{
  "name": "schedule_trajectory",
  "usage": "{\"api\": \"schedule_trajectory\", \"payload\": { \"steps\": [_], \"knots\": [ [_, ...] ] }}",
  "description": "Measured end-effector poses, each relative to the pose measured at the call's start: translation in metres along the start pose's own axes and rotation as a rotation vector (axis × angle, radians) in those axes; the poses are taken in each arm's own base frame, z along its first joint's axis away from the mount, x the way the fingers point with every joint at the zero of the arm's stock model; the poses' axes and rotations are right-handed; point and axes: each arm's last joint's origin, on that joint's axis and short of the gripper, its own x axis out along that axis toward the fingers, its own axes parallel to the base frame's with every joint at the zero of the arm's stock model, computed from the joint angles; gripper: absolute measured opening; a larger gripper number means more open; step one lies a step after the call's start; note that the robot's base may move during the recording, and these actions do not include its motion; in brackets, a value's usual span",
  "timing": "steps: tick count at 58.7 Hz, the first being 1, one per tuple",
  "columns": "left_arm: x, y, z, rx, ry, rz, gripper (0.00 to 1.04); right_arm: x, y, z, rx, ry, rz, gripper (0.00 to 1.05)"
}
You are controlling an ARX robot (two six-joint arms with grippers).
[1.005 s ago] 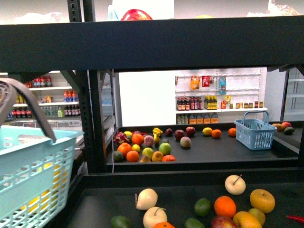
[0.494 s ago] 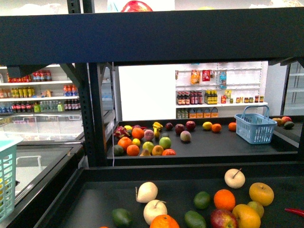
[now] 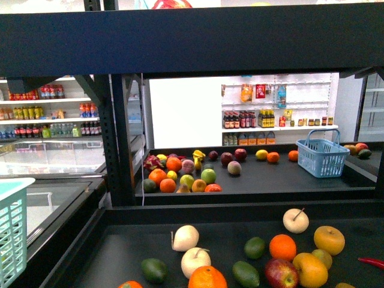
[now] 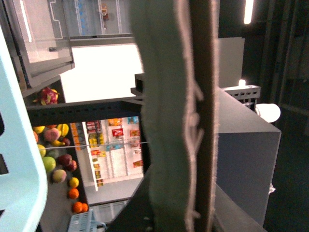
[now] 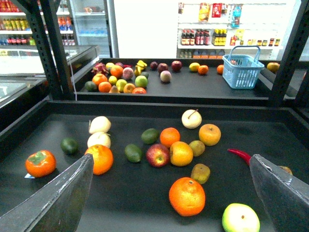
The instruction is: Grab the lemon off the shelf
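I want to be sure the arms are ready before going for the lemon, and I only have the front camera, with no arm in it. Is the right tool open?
Observer: Yes. In the right wrist view the right tool has its fingers wide apart, with nothing held between them.
Operator: Is anything lying close under it that I'm missing?
Observer: A large orange and a pale green fruit lie on the shelf nearest that camera, below the edge of your frame.
Operator: And the left tool?
Observer: I cannot tell. A grey strip close to the lens blocks the middle of the left wrist view.
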Motion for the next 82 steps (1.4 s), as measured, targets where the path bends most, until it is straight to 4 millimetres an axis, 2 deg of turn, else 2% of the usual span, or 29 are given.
{"api": "schedule_trajectory", "payload": {
  "steps": [27, 32, 41, 46, 49, 54, 72, 82],
  "knots": [
    [0.001, -0.008, -0.001, 0.007, 0.010, -0.028, 0.98, 0.000, 0.000, 0.000, 0.000, 0.000, 0.000, 0.97],
    [0.001, -0.008, -0.001, 0.007, 0.010, -0.028, 0.95, 0.000, 0.000, 0.000, 0.000, 0.000, 0.000, 0.97],
    [0.000, -0.008, 0.000, 0.011, 0.018, -0.027, 0.96, 0.000, 0.000, 0.000, 0.000, 0.000, 0.000, 0.97],
    [-0.027, -0.008, 0.014, 0.073, 0.110, 0.062, 0.96, 0.000, 0.000, 0.000, 0.000, 0.000, 0.000, 0.97],
    [-0.043, -0.007, 0.025, 0.104, 0.084, 0.122, 0.96, 0.000, 0.000, 0.000, 0.000, 0.000, -0.005, 0.97],
    [-0.050, -0.013, 0.034, 0.137, 0.048, 0.159, 0.96, 0.000, 0.000, 0.000, 0.000, -0.002, -0.002, 0.97],
    [-0.056, -0.045, 0.024, 0.207, 0.093, 0.233, 0.96, 0.000, 0.000, 0.000, 0.000, -0.001, 0.000, 0.97],
    [-0.068, -0.063, 0.019, 0.301, 0.066, 0.416, 0.96, 0.000, 0.000, 0.000, 0.000, -0.001, 0.000, 0.97]
  ]
}}
